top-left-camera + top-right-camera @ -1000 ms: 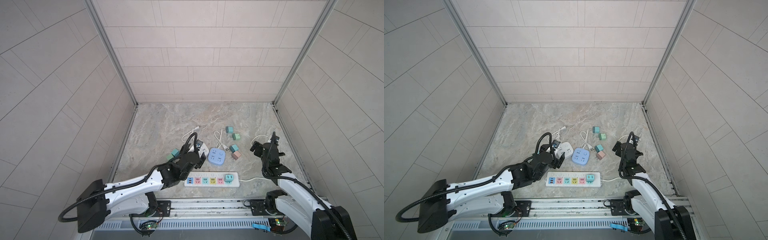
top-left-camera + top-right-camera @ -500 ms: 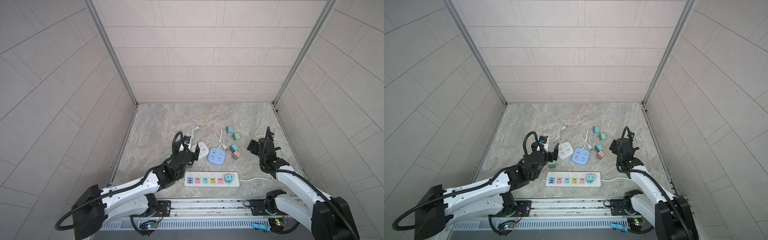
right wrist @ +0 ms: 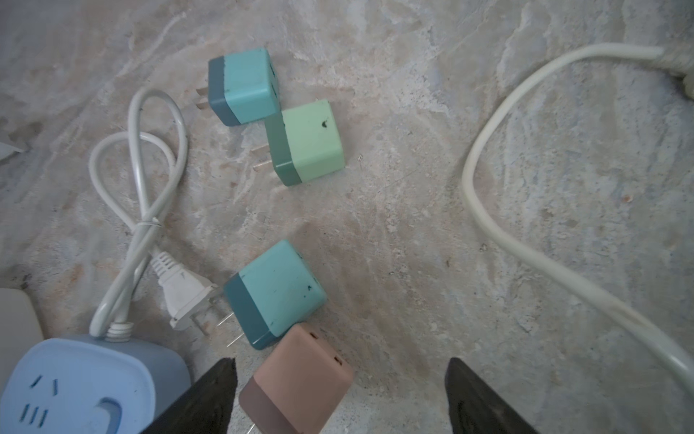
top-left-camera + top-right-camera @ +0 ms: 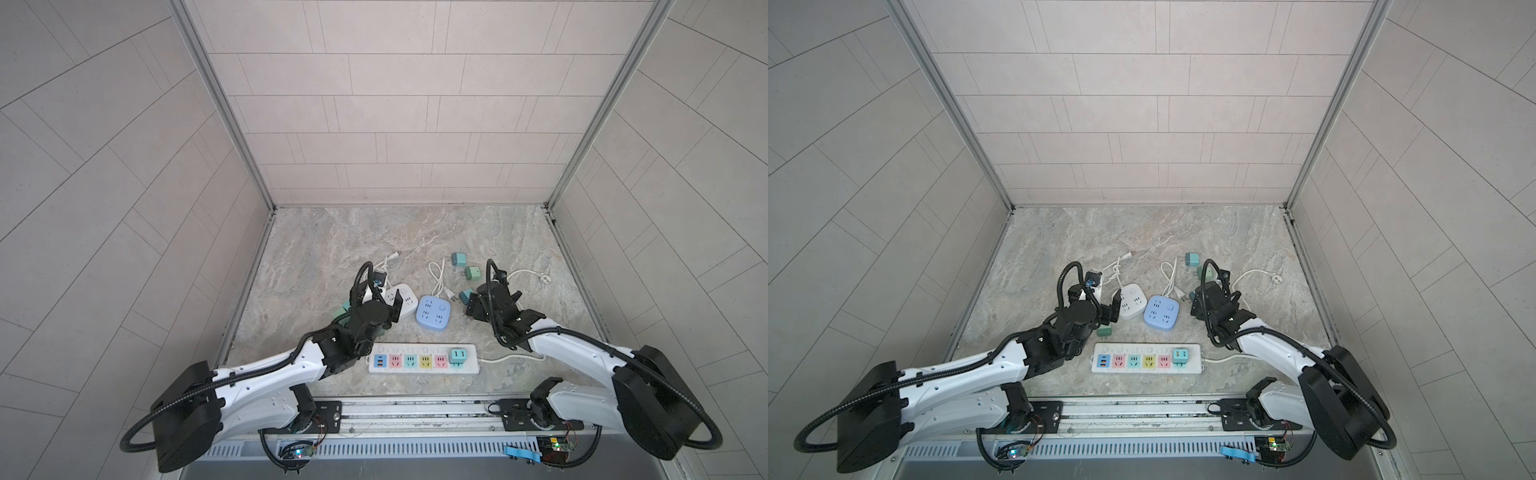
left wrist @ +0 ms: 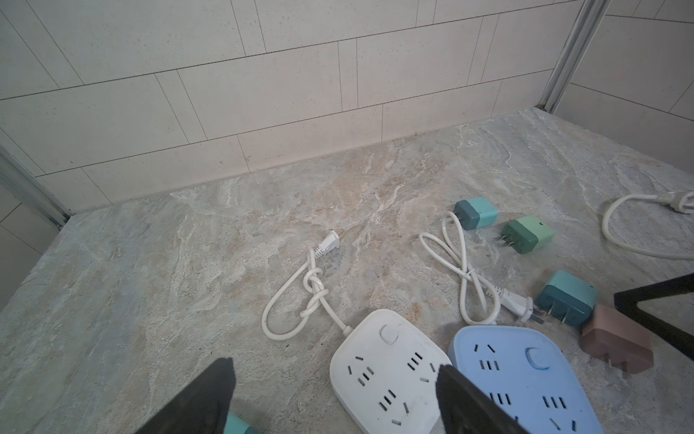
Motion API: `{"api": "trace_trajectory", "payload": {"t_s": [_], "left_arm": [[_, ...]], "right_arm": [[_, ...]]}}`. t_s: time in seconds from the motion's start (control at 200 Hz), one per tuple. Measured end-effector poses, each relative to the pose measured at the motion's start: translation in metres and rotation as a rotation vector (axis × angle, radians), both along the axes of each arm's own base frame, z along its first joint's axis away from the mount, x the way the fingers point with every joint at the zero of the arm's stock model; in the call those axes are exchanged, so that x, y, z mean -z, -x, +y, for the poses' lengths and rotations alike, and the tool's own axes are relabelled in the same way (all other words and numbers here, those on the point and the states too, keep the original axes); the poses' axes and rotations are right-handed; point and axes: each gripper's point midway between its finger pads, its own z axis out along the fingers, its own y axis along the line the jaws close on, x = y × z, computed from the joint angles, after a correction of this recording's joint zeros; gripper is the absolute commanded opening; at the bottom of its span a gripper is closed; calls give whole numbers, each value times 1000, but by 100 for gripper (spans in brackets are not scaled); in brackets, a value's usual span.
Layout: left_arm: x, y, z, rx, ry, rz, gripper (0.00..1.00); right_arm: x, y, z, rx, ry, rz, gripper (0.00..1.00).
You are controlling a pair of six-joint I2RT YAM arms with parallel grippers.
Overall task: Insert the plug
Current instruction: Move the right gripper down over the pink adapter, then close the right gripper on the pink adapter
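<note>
Right wrist view showed the right claw [image 3: 341, 362] wide open low over the floor [image 3: 413, 225], with the pink plug [image 3: 296, 379] lying between its fingers [image 3: 210, 394], maybe touching one, though that was hard to see. The left claw [image 5: 334, 364] was wide open too, holding nothing, near the white socket box [image 5: 386, 368].

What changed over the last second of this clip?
The right claw swung toward the middle and now hangs open over the pink plug, not gripping it. The left claw shifted only slightly, open beside the white socket block. Nothing was picked up or released. The power strip, its teal plug and the blue socket block stayed put.
</note>
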Motion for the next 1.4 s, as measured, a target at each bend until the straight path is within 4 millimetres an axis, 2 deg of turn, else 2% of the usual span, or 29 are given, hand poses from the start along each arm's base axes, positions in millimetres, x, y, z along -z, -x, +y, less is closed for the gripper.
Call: {"api": "trace_trajectory", "payload": {"t_s": [0.145,0.37,0.635,0.911,1.081,1.401], "left_arm": [[-2,-1,-2,1,-6,5,91],[-2,-2,-4,2,-13,10,90],[-1,-2,-3,2,-17,13,90],[-2,-2,-5,10,-17,17,90],[-5,-2,-6,9,-16,14,90],[-4,-4,-4,-3,-43,7,90]], "right_arm": [[15,-8,4,1,32,63,89],[24,-13,8,0,41,88,89],[41,-6,5,-1,57,123,86],[42,-4,1,8,59,81,79],[42,-12,2,18,73,56,76],[43,-16,3,19,88,62,61]]}}
